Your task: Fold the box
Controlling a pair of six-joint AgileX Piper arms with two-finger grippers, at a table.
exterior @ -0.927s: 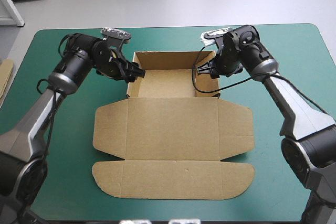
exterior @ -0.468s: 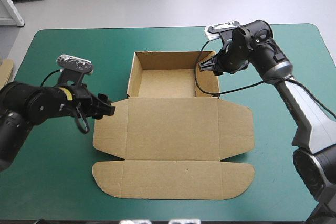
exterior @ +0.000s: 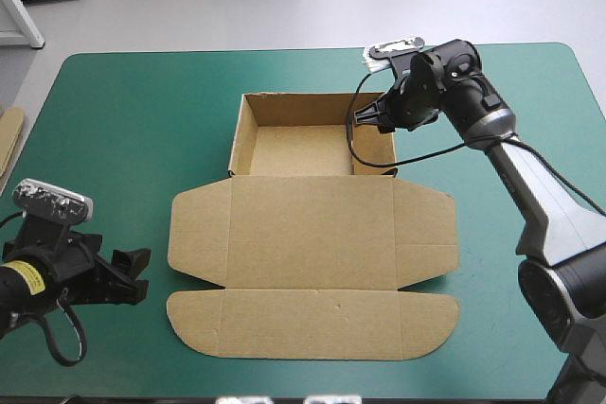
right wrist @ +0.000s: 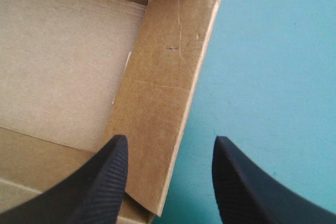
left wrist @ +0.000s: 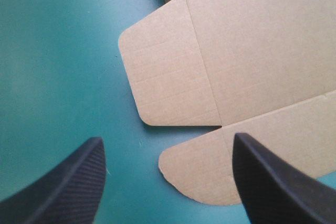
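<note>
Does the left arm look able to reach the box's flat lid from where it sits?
Probably yes. The left claw is open, aimed at the box's flat lid, with only bare teal-green cover between them. Nothing stands in the way.

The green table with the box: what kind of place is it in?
Probably a robot lab: a left gripper and a right gripper reach over a teal-green table holding a half-folded brown box.

The box point(left wrist: 262, 66) runs past the left wrist view's edge; the spare board point(exterior: 8, 139) is cut off likewise.
</note>
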